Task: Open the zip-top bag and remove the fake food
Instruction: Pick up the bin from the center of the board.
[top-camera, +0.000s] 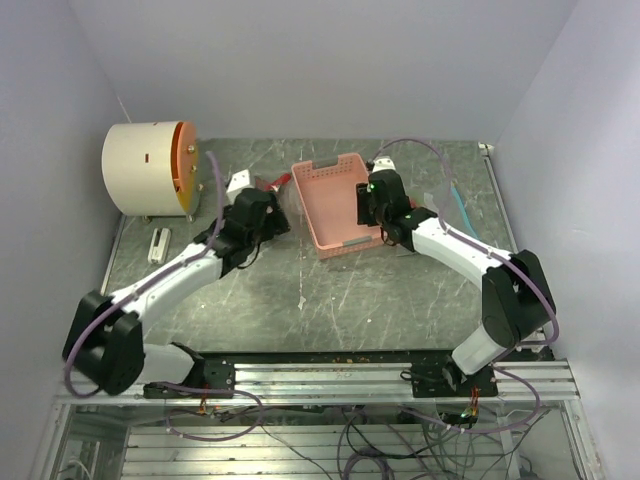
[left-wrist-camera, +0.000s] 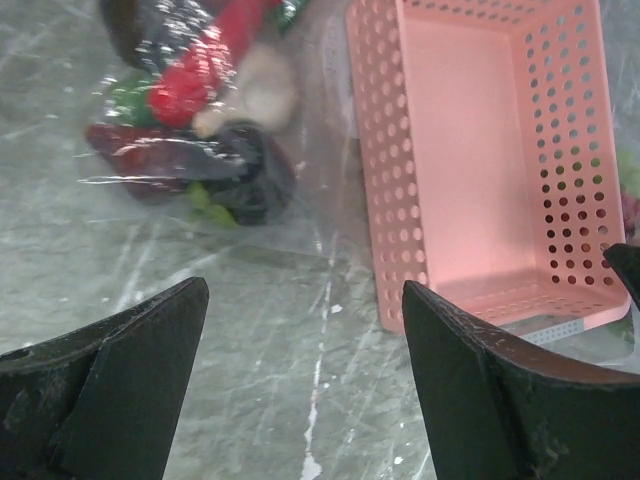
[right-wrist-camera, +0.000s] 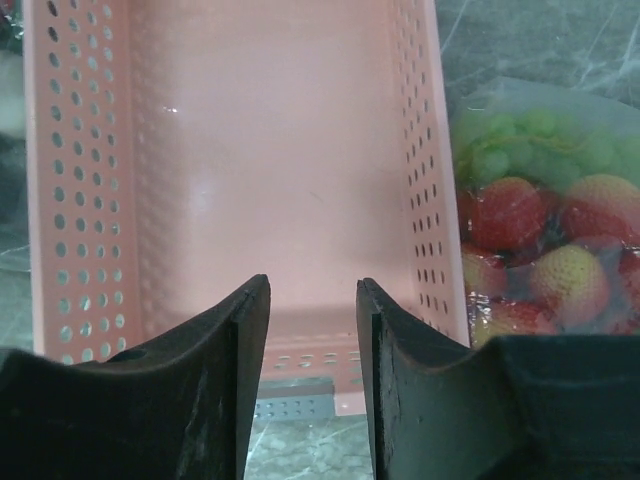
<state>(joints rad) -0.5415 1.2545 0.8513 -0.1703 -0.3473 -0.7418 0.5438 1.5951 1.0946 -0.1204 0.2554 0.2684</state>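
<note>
- Fake food (left-wrist-camera: 190, 85) lies inside clear plastic bags on the grey marbled table (top-camera: 300, 290), one bag on each side of a pink basket.
- White drum (top-camera: 145, 167) with an orange face lies on its side at the table's far left, well apart from the bags.
- Pink slotted basket (top-camera: 335, 195) sits upright mid-table. The right wrist camera looks down on its smooth floor.
- Left gripper (left-wrist-camera: 303, 300) hovers above bare table just left of the basket, jaws spread wide with nothing between them.
- Right gripper (right-wrist-camera: 312, 300) hangs over the basket's near end, jaws parted by a narrow gap and gripping nothing.
- Left bag (left-wrist-camera: 215, 160) lies flat beyond the left gripper, close beside the basket's left wall. It holds red, green and dark purple pieces and one pale one.
- Right bag (right-wrist-camera: 540, 120) lies beside the basket's right wall.
- Strawberries (right-wrist-camera: 505, 212), some red and some yellowish, fill that bag below a bunch of green grapes (right-wrist-camera: 520, 140).
- Whether either bag's zip is open or shut cannot be told from these views.
</note>
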